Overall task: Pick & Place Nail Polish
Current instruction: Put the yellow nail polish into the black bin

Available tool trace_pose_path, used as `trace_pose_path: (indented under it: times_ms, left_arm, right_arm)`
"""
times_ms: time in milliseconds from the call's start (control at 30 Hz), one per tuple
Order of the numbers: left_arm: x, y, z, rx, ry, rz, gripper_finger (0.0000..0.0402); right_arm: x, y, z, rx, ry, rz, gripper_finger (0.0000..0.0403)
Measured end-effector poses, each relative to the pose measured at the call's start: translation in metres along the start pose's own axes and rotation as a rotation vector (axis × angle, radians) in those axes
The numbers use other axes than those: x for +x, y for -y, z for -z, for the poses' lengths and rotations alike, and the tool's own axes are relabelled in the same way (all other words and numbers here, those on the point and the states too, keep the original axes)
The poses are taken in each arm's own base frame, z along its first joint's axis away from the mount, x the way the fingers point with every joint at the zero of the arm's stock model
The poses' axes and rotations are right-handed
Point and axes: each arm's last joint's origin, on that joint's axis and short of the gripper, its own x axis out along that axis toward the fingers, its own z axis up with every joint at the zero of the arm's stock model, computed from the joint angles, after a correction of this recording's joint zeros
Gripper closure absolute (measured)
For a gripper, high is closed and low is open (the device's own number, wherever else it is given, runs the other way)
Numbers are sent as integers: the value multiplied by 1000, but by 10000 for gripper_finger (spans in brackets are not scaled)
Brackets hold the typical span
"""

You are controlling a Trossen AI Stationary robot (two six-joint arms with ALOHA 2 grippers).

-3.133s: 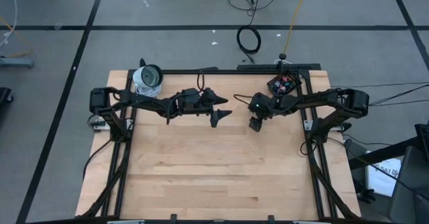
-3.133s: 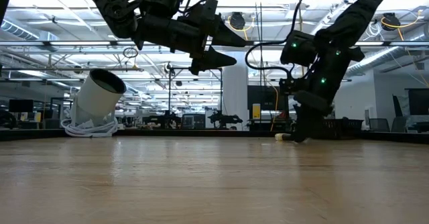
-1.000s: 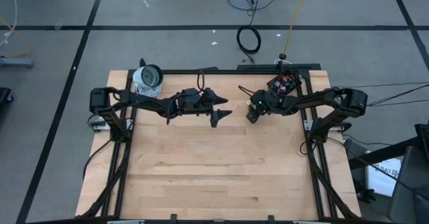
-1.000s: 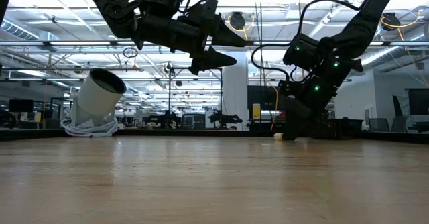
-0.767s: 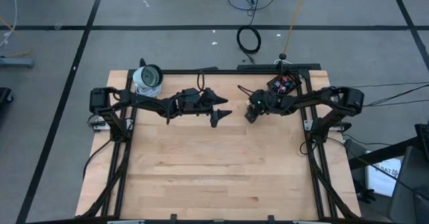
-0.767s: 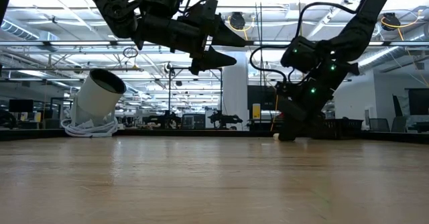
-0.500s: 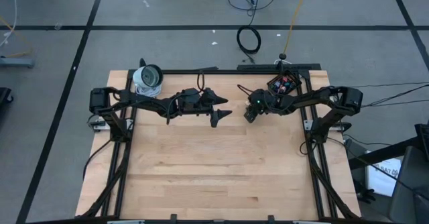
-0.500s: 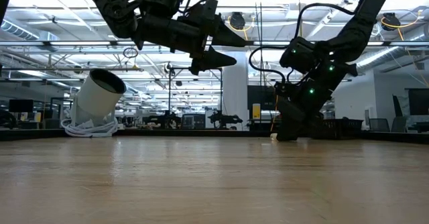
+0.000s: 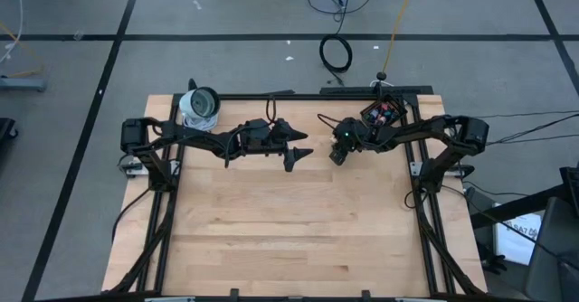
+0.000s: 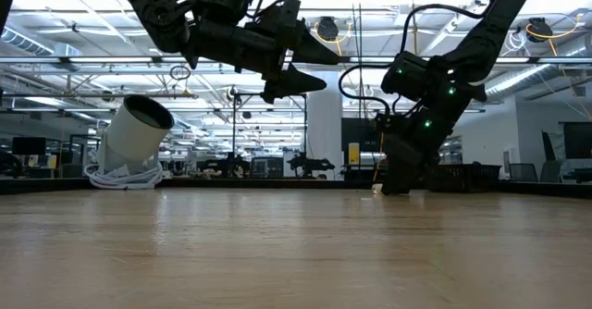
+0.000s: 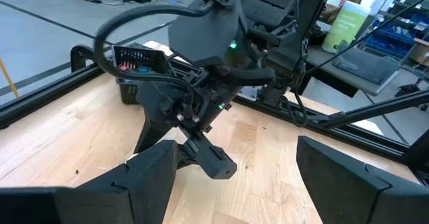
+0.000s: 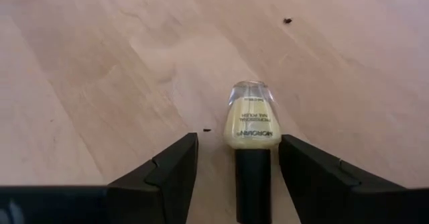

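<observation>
A pale yellow nail polish bottle (image 12: 251,120) with a black cap (image 12: 253,184) lies on the wood, cap end toward my right gripper (image 12: 238,157). That gripper is open. It points slanting down, one finger on each side of the cap, with wood showing in both gaps. It stands at the table's far right (image 9: 336,155), and the low view shows the bottle as a pale spot (image 10: 376,188) at its fingertips. More nail polish bottles fill a small black box (image 9: 383,113) at the far right corner. My left gripper (image 9: 303,148) waits open, high above the table's far middle.
A white cylinder (image 9: 200,106) lies tilted on a coil of white cord at the far left corner (image 10: 134,133). A black frame (image 9: 271,96) edges the table. The near half of the wooden top (image 9: 289,239) is bare.
My right gripper has shifted a little toward the table's left, sunk slightly and tipped over the bottle, its fingers a little closer together than before.
</observation>
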Motion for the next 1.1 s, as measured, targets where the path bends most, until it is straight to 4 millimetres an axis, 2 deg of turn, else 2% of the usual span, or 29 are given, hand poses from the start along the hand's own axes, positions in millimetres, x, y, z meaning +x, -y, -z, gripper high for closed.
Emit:
trace_pose_path:
  times_ms: [200, 1100]
  left_arm:
    - [0, 0, 0, 0, 0, 0, 107]
    - [0, 0, 0, 0, 0, 0, 107]
  right_arm:
    - [0, -2, 3, -11, -37, -67, 204]
    - [0, -2, 8, -31, -85, -70, 204]
